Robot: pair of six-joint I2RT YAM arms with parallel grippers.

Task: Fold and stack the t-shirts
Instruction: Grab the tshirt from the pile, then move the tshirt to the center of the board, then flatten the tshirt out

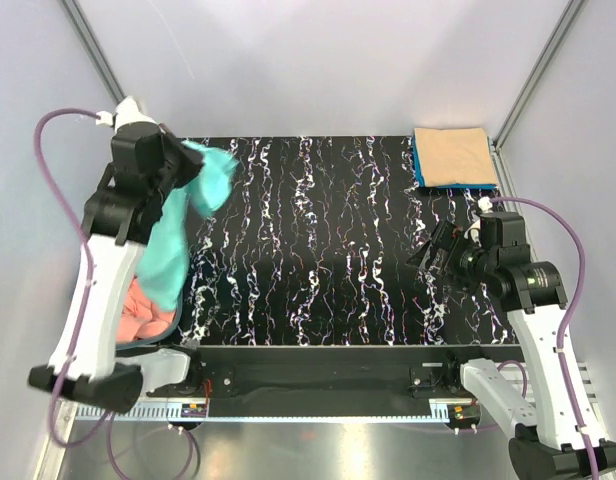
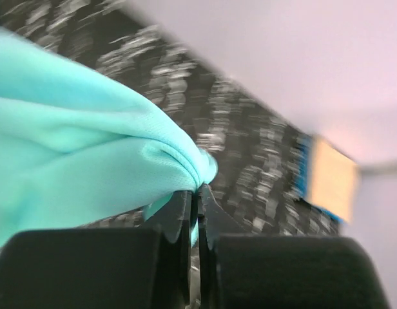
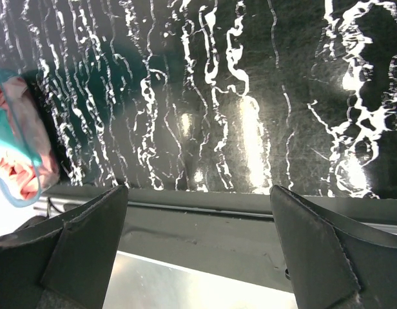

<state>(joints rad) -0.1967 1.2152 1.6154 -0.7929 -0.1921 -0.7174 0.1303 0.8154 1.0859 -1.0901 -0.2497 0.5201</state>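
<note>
Turquoise-green cloth t-shirt point(image 1: 168, 250) hung at nine o'clock, your left gripper point(image 2: 197, 191) clamped on a thin fold that might slip; right gripper point(image 3: 198, 199) wide, empty.

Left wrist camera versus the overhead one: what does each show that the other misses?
Only the left wrist view shows the left gripper up close, jaws shut on a bunched fold of the turquoise shirt. Only the overhead view shows that shirt hanging down over the pink shirt at the left edge, and the right gripper above the mat, away from any shirt. Both show the turquoise shirt, the mat, and the folded tan shirt lying on the blue shirt in the far right corner.
</note>
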